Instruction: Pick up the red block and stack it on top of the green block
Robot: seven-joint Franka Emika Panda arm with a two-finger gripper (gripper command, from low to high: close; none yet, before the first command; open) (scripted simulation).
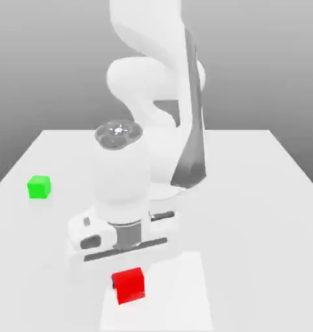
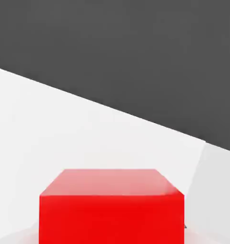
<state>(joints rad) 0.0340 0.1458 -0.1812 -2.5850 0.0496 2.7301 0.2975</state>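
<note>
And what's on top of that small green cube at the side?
Nothing visible: the small green cube has a bare top. Its underside is hidden, since it faces down.

No readable text, labels, brands, numbers or signs

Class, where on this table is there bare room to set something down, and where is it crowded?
In the exterior view, bare tabletop lies right of the arm, out to the right edge. Another bare patch lies between the green block and the near left corner of the picture. It is crowded around the red block, with the claw right over it.
</note>
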